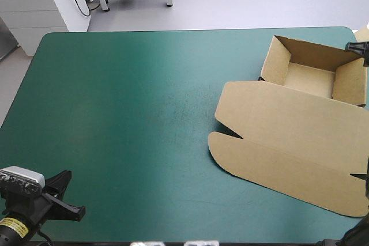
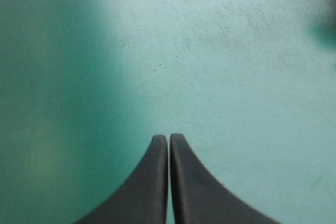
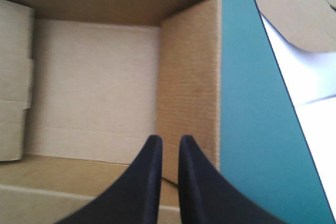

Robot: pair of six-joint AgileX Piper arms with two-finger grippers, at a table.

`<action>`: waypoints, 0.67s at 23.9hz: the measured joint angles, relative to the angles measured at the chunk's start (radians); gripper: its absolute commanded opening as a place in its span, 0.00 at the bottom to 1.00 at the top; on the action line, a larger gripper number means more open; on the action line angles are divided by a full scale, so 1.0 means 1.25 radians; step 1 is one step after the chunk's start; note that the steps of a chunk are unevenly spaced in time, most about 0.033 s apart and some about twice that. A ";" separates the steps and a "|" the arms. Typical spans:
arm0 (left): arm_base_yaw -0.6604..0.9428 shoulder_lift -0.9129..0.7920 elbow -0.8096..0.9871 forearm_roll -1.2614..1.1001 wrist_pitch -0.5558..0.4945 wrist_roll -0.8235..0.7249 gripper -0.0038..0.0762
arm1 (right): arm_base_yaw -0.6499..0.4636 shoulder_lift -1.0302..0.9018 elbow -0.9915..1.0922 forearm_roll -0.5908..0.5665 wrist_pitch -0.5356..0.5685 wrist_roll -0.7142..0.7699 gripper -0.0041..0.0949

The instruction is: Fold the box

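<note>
The brown box (image 1: 300,119) lies at the table's right side as an open tray (image 1: 308,76) with walls raised. Its lid (image 1: 288,142) is spread flat toward the front. In the right wrist view my right gripper (image 3: 169,140) hangs over the tray's near wall beside a corner, looking onto the tray floor (image 3: 94,87). Its black fingers stand together with only a narrow slit and nothing held. My left gripper (image 2: 168,137) is shut and empty over bare teal-green cover at the front left corner (image 1: 60,197), far from the box.
The tray stands close to the table's far edge (image 1: 230,29) and right edge. Beyond the table's edge in the right wrist view, pale floor and another piece of brown board (image 3: 310,3) show. Bare cover stretches left of the box.
</note>
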 measured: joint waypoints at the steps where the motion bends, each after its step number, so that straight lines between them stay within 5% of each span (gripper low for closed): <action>1: 0.000 0.000 0.000 -0.003 0.000 0.000 0.04 | 0.008 -0.026 0.004 0.014 0.000 -0.008 0.04; 7: 0.000 0.000 0.000 -0.012 -0.022 0.001 0.04 | 0.145 -0.216 0.118 0.059 -0.004 -0.033 0.04; 16: 0.000 0.000 0.001 -0.075 -0.056 0.006 0.04 | 0.540 -0.657 0.592 -0.105 -0.159 0.008 0.04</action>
